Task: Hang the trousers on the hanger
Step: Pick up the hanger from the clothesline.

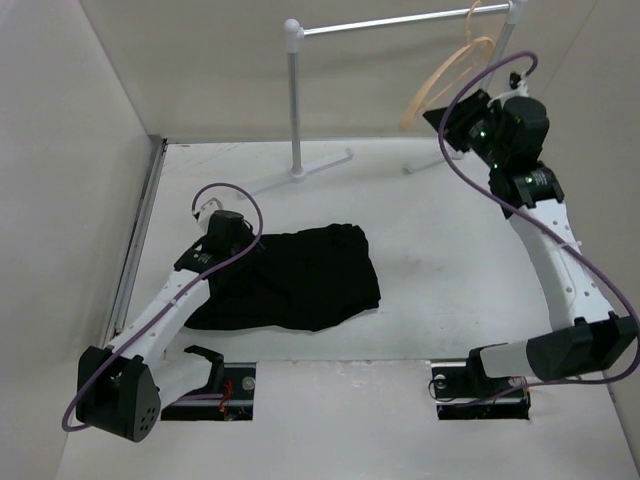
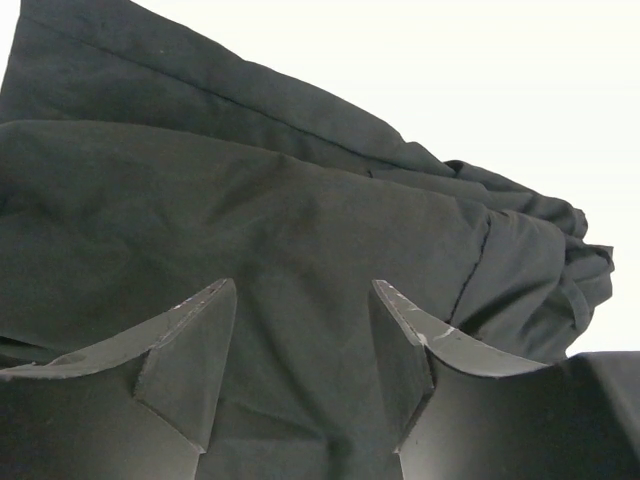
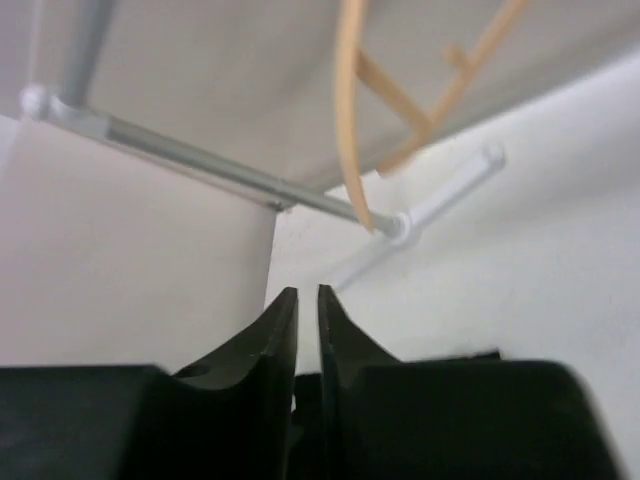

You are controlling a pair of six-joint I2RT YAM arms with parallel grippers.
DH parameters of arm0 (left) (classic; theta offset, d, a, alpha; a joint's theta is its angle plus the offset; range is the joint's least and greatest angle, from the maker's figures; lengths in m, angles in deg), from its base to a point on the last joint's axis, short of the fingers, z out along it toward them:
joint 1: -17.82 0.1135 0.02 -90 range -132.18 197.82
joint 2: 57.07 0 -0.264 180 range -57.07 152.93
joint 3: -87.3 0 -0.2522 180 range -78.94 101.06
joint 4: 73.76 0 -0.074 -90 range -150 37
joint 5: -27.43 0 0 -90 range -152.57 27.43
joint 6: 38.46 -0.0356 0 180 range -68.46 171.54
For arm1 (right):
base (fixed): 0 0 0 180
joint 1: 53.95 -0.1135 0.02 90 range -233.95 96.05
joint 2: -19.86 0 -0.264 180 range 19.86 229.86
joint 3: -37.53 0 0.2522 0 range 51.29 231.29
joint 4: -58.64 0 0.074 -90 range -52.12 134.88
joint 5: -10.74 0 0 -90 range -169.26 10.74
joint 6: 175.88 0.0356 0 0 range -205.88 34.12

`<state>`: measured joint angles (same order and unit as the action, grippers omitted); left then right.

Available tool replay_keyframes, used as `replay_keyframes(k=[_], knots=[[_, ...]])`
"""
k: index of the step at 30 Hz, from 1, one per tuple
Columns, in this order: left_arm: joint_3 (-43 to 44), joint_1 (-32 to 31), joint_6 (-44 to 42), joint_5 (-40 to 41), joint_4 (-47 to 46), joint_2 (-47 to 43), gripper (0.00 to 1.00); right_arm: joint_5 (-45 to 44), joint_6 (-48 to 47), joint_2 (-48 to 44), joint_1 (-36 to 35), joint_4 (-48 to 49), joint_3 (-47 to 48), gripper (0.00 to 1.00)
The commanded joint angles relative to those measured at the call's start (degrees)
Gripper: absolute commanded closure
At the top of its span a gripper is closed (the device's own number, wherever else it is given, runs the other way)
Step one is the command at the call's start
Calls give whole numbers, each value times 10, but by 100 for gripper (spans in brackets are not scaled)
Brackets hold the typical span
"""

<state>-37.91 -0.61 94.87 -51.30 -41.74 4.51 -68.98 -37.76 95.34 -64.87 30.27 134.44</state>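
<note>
Trousers: the trousers [image 1: 300, 275] lie in a folded, rumpled heap on the table [image 1: 440, 250], on the near side of the rail stand [image 1: 295, 100] and well apart from its feet, roughly below its left post.
Trousers' long axis: it runs roughly parallel to the stand's rail, with the end below the left post a little nearer the stand. The layers bunch up at that end. I cannot tell which end is the waist.
Hanger: the hanger [image 1: 445, 75] hangs by its hook near the right end of the stand's rail. It is tilted, its long axis slanting down and away from the right post.
Left gripper: the left gripper [image 2: 305, 285] is partly open over the edge of the heap farthest from the stand's right post. Cloth lies between its fingers, but nothing is pinched.
Right gripper: the right gripper [image 3: 306, 292] is raised just beside the hanger, close under the rail. Its fingers are pressed nearly together and hold nothing.
Step, as I judge it: a first hold on the cloth, with the hanger not yet taken.
Risk, cloth: a pinch here may catch only the top layer, so the heap would unfold and drag.
Risk, hanger: it hangs freely, so a nudge from closed fingers could set it swinging or knock it off the rail.
Risk, cable: the right arm's purple cable [image 1: 470, 180] loops close by the hanger and might snag it.
</note>
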Motion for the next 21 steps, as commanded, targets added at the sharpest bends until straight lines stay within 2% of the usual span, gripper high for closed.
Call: replay_keyframes(k=[1, 3, 5, 9, 14, 19, 21], knots=[[11, -9, -4, -4, 5, -21, 48, 26, -40, 55, 29, -16, 102, 69], [12, -16, -4, -4, 3, -19, 49, 35, -45, 96, 44, -21, 160, 55], [12, -21, -3, -4, 0, -18, 49, 41, -37, 134, 54, -21, 206, 46], [11, -23, -1, -4, -2, -16, 49, 50, -36, 201, 66, -41, 280, 38], [12, -19, 0, -5, -3, -17, 49, 49, -37, 237, 74, -48, 314, 41], [13, -22, 2, -7, -11, 1, 49, 91, -29, 268, 74, -16, 335, 58], [12, -23, 4, -7, -16, 5, 49, 99, -27, 271, 72, -2, 334, 62]])
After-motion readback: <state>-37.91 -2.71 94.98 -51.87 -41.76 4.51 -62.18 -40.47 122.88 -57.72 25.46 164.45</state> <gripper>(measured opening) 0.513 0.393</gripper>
